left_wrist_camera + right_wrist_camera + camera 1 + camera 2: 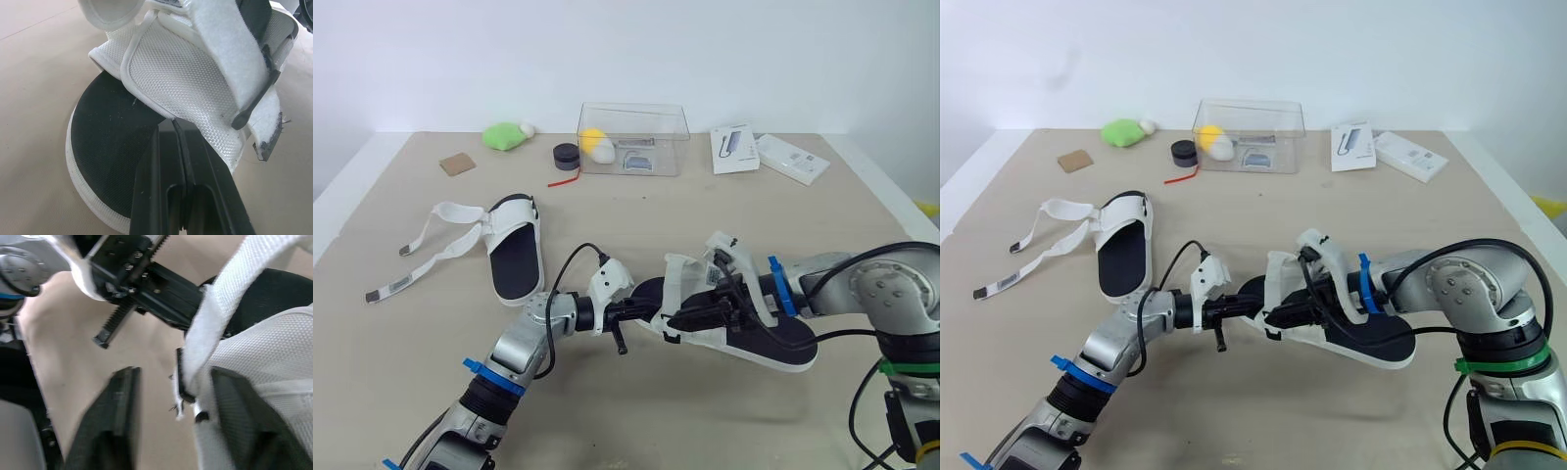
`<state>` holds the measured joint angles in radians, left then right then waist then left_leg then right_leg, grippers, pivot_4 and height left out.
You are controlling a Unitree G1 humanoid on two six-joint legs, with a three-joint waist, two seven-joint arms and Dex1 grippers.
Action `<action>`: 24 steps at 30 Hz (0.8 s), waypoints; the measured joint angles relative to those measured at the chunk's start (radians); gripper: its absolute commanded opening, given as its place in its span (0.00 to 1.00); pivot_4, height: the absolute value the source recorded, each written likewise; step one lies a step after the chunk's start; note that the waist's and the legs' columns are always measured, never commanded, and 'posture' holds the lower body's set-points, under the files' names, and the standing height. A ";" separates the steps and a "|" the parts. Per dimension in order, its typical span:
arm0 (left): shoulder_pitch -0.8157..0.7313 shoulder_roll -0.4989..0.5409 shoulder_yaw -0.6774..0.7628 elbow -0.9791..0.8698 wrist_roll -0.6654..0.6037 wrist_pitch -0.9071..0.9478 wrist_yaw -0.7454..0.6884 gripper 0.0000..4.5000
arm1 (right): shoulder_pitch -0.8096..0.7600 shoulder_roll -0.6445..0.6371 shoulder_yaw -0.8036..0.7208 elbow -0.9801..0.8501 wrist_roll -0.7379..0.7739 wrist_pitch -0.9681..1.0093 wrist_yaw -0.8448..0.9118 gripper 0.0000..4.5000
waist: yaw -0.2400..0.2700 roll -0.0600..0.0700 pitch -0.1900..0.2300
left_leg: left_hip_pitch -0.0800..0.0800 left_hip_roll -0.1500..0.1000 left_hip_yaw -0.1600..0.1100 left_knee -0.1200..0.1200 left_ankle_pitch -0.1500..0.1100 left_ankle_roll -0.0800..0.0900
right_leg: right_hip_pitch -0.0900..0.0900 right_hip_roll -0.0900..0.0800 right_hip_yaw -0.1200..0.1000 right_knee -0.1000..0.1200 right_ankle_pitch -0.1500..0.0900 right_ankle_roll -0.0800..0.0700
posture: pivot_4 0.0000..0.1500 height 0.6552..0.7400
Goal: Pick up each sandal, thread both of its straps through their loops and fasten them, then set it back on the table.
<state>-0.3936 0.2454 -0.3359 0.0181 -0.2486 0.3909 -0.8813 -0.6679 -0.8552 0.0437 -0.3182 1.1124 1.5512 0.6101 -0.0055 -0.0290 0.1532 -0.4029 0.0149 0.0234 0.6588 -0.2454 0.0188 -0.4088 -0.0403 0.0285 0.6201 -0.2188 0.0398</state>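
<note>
One sandal [781, 340], black footbed on a white sole with white mesh straps, lies slanted at the table's centre between my two grippers. My left gripper [649, 311] is shut, its tips pinching the edge of the mesh upper [195, 88] over the footbed [105, 142]. From the right, my right gripper [677, 319] stands open at the same end, a white strap [230, 289] hanging between its fingers [115, 416]. The second sandal [514, 251] rests flat to the left, its two straps [426, 259] undone and trailing outward.
At the back stand a clear plastic box [658, 157], a green plush [504, 136], a small black disc [567, 155], a cardboard scrap [457, 164] and two white packages [734, 149] [793, 159]. A red cord [563, 179] lies before the box.
</note>
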 measured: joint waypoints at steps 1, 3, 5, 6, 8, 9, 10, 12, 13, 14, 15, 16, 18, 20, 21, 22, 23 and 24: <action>-0.001 0.000 0.000 0.002 0.000 0.000 -0.001 0.00 | -0.005 -0.001 -0.021 0.008 0.010 0.003 0.008 0.94 | 0.000 0.000 0.000 | 0.000 0.000 0.000 0.000 0.000 0.000 | 0.000 0.000 0.000 0.000 0.000 0.000 | 1.00 1.00; -0.003 0.001 -0.001 0.003 0.000 0.000 -0.002 0.00 | -0.005 -0.002 -0.076 0.008 0.062 0.021 0.043 0.99 | 0.001 0.000 0.000 | 0.000 0.000 0.000 0.000 0.000 0.000 | 0.000 0.000 0.000 0.000 0.000 0.000 | 1.00 1.00; -0.004 0.001 -0.001 0.004 0.000 0.000 -0.003 0.00 | -0.004 -0.003 -0.091 0.005 0.083 0.025 0.057 0.99 | 0.002 0.000 0.000 | 0.000 0.000 0.000 0.000 0.000 0.000 | 0.000 0.000 0.000 0.000 0.000 0.000 | 1.00 1.00; -0.009 0.001 -0.003 0.007 0.000 -0.001 -0.002 0.00 | 0.036 -0.022 -0.125 -0.028 0.134 0.033 0.086 0.99 | 0.006 0.000 0.000 | 0.000 0.000 -0.001 0.000 0.000 0.000 | 0.000 0.000 0.000 0.000 0.000 0.000 | 1.00 1.00; -0.010 0.001 -0.003 0.007 0.000 -0.001 -0.006 0.00 | 0.091 -0.048 -0.147 -0.075 0.186 0.043 0.111 0.99 | 0.011 0.000 0.000 | 0.000 0.000 -0.001 0.000 0.000 0.000 | 0.000 0.000 0.000 0.000 0.000 -0.001 | 1.00 1.00; -0.010 0.001 -0.003 0.008 0.000 -0.001 -0.006 0.00 | 0.110 -0.055 -0.151 -0.089 0.198 0.045 0.113 0.99 | 0.011 0.000 0.000 | 0.000 0.000 -0.001 0.000 0.000 0.000 | 0.000 0.000 0.000 0.000 0.000 -0.001 | 1.00 1.00; -0.010 0.001 -0.003 0.008 0.000 -0.001 -0.006 0.00 | 0.124 -0.060 -0.155 -0.099 0.204 0.045 0.113 0.99 | 0.012 0.000 0.000 | 0.000 0.000 -0.001 0.000 0.000 0.000 | 0.000 0.000 0.000 0.000 0.000 0.000 | 1.00 1.00; -0.010 0.001 -0.004 0.010 0.000 -0.001 -0.005 0.00 | 0.213 -0.088 -0.157 -0.168 0.208 0.034 0.111 0.99 | 0.012 0.000 0.000 | 0.000 0.000 -0.001 0.000 0.000 0.000 | 0.000 0.000 -0.001 0.000 0.000 0.000 | 1.00 1.00; -0.008 0.001 -0.003 0.010 0.000 -0.001 -0.008 0.00 | 0.243 -0.092 -0.146 -0.191 0.208 0.034 0.110 0.99 | 0.011 0.000 0.000 | 0.000 0.001 -0.001 0.000 0.000 0.000 | 0.000 0.000 -0.001 0.000 -0.001 0.001 | 1.00 1.00; -0.008 0.003 -0.003 0.010 0.000 -0.001 -0.008 0.00 | 0.273 -0.095 -0.134 -0.213 0.200 0.028 0.107 0.99 | 0.010 0.001 -0.001 | 0.000 0.001 0.000 0.000 0.000 0.000 | 0.000 0.000 0.000 0.000 -0.001 0.001 | 1.00 1.00; -0.009 0.003 -0.003 0.012 0.000 -0.001 -0.005 0.00 | 0.296 -0.100 -0.116 -0.229 0.170 0.008 0.099 0.99 | 0.010 0.001 -0.001 | 0.001 0.001 0.001 0.001 0.000 0.000 | 0.000 0.000 0.000 0.000 -0.001 0.001 | 1.00 1.00; -0.009 0.003 -0.003 0.012 0.000 -0.001 -0.002 0.00 | 0.307 -0.108 -0.100 -0.229 0.136 -0.012 0.094 0.99 | 0.010 0.001 -0.001 | 0.001 0.001 0.001 0.001 0.000 0.000 | 0.000 0.001 0.000 0.000 -0.001 -0.001 | 1.00 1.00; -0.009 0.004 -0.002 0.013 0.000 -0.001 -0.001 0.00 | 0.309 -0.125 -0.071 -0.216 0.074 -0.048 0.089 0.99 | 0.010 0.001 -0.001 | 0.001 0.002 0.002 0.002 0.000 0.000 | 0.000 0.001 0.000 0.000 -0.001 -0.004 | 1.00 1.00; -0.009 0.005 -0.002 0.013 0.000 -0.001 -0.001 0.00 | 0.297 -0.136 -0.050 -0.181 0.019 -0.087 0.096 0.99 | 0.010 0.001 -0.001 | 0.002 0.002 0.002 0.002 0.000 0.000 | 0.000 0.002 0.000 0.000 -0.001 -0.004 | 1.00 1.00; -0.010 0.007 -0.001 0.013 0.000 -0.001 -0.003 0.00 | 0.295 -0.136 -0.042 -0.167 0.002 -0.099 0.109 0.99 | 0.010 0.001 -0.001 | 0.002 0.003 0.002 0.002 0.000 0.000 | 0.000 0.003 0.000 0.000 -0.001 -0.004 | 1.00 1.00; -0.010 0.007 -0.001 0.013 0.000 -0.001 -0.004 0.00 | 0.294 -0.136 -0.041 -0.164 -0.003 -0.102 0.111 0.99 | 0.010 0.001 -0.001 | 0.001 0.003 0.002 0.002 0.000 0.000 | 0.000 0.003 0.000 0.000 -0.002 -0.004 | 1.00 1.00; -0.010 0.008 0.000 0.013 0.000 -0.001 -0.007 0.00 | 0.292 -0.136 -0.035 -0.160 -0.013 -0.108 0.117 0.99 | 0.010 0.001 -0.001 | 0.001 0.004 0.002 0.002 0.000 0.000 | 0.000 0.004 0.000 0.000 -0.001 -0.004 | 1.00 1.00; -0.010 0.010 0.000 0.013 0.000 -0.001 -0.008 0.00 | 0.288 -0.136 -0.029 -0.156 -0.020 -0.112 0.123 0.99 | 0.010 0.001 -0.001 | 0.001 0.004 0.002 0.002 0.000 0.000 | 0.000 0.004 0.000 0.000 -0.001 -0.004 | 1.00 1.00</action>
<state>-0.4034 0.2551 -0.3356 0.0310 -0.2482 0.3899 -0.8897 -0.3802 -0.9912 0.0151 -0.4744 1.0927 1.4391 0.7329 0.0046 -0.0277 0.1523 -0.4014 0.0191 0.0252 0.6609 -0.2451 0.0192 -0.4088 -0.0360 0.0287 0.6204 -0.2199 0.0358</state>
